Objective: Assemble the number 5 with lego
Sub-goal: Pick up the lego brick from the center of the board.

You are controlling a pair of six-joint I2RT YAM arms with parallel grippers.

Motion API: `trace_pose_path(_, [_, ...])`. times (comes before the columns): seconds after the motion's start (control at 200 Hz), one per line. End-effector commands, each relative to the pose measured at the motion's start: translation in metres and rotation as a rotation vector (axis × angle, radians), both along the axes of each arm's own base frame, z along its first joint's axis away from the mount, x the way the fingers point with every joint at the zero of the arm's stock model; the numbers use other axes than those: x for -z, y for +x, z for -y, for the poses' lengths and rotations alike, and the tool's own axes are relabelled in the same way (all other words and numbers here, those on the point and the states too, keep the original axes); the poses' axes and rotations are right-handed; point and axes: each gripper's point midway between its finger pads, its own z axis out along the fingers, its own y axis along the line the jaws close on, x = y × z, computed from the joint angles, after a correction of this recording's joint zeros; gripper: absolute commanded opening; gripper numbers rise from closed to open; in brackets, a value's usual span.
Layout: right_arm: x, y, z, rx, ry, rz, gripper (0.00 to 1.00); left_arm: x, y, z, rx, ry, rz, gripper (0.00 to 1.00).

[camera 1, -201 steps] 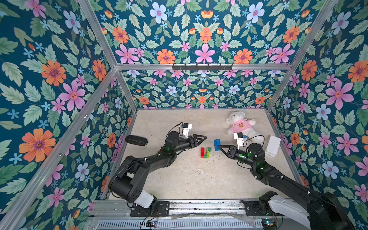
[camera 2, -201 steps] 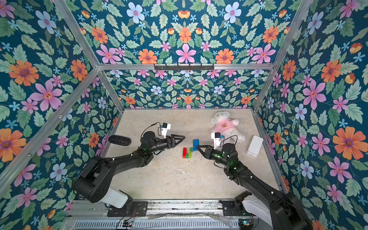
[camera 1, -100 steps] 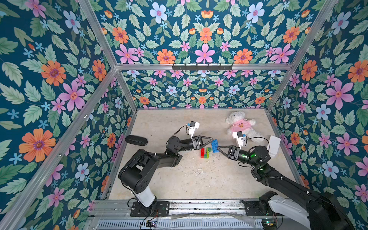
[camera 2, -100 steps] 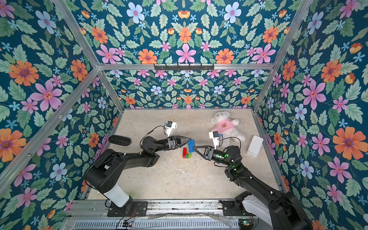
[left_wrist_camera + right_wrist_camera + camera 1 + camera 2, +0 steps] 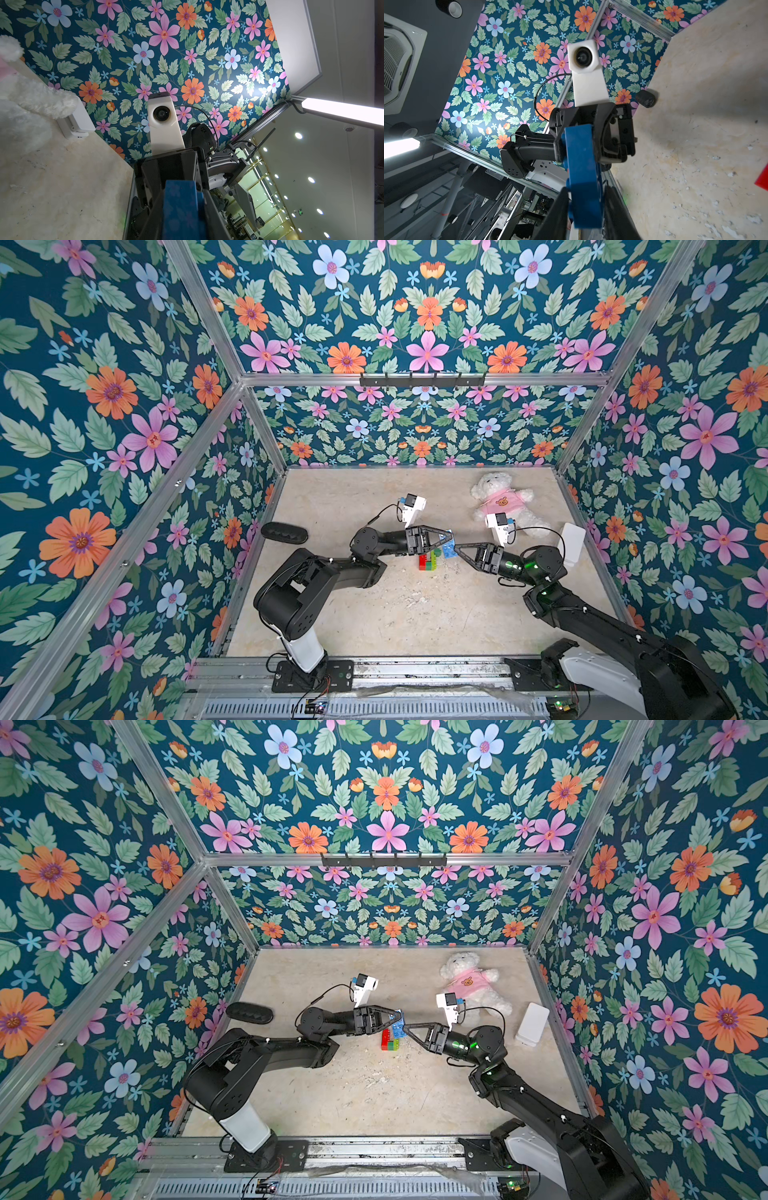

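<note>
Left pincer (image 5: 447, 536) in from the left, and I see its jaws together on the long blue studded plastic brick (image 5: 449, 549). It's up off the counter (image 5: 415, 614), just right of the red and lime-green brick stack (image 5: 428, 562). I read the brick's long axis as crosswise to both arms, roughly far-to-near. Right pincer (image 5: 456, 548) meets it from the right, fingers flanking it. Pinching or slack, I can't tell.

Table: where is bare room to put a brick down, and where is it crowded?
Free: the near table in front of the brick stack, and the far strip left of the teddy. Crowded: the middle, where the left gripper and right gripper meet at the blue brick; also the teddy and white box corner.
</note>
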Motion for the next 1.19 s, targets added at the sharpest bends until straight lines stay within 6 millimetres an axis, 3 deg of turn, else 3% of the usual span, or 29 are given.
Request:
trace_pose_path(0.0, [0.008, 0.012, 0.006, 0.087, -0.090, 0.013, 0.52, 0.004, 0.011, -0.003, -0.050, 0.025, 0.001, 0.06])
trace_pose_path(0.165, [0.038, 0.037, 0.037, 0.370, -0.444, 0.029, 0.59, 0.052, 0.046, -0.003, -0.239, 0.303, -0.069, 0.04])
trace_pose_path(0.225, [0.045, 0.038, 0.043, 0.434, -0.548, 0.052, 0.68, 0.068, 0.054, -0.006, -0.299, 0.401, -0.098, 0.04])
trace_pose_path(0.245, [0.048, 0.038, 0.044, 0.454, -0.583, 0.054, 0.78, 0.071, 0.056, -0.008, -0.315, 0.422, -0.108, 0.04])
trace_pose_path(0.295, [0.055, 0.036, 0.042, 0.474, -0.659, 0.071, 0.84, 0.080, 0.062, -0.010, -0.344, 0.471, -0.140, 0.03])
trace_pose_path(0.515, [0.069, 0.025, 0.011, 0.486, -0.800, 0.186, 0.79, 0.113, 0.071, -0.016, -0.399, 0.624, -0.258, 0.04])
trace_pose_path(0.685, [0.082, 0.025, -0.013, 0.460, -0.914, 0.254, 0.81, 0.117, 0.067, -0.014, -0.386, 0.653, -0.276, 0.04])
trace_pose_path(1.19, [0.086, 0.039, -0.035, 0.428, -0.915, 0.253, 0.70, 0.101, 0.055, -0.010, -0.355, 0.629, -0.258, 0.04])
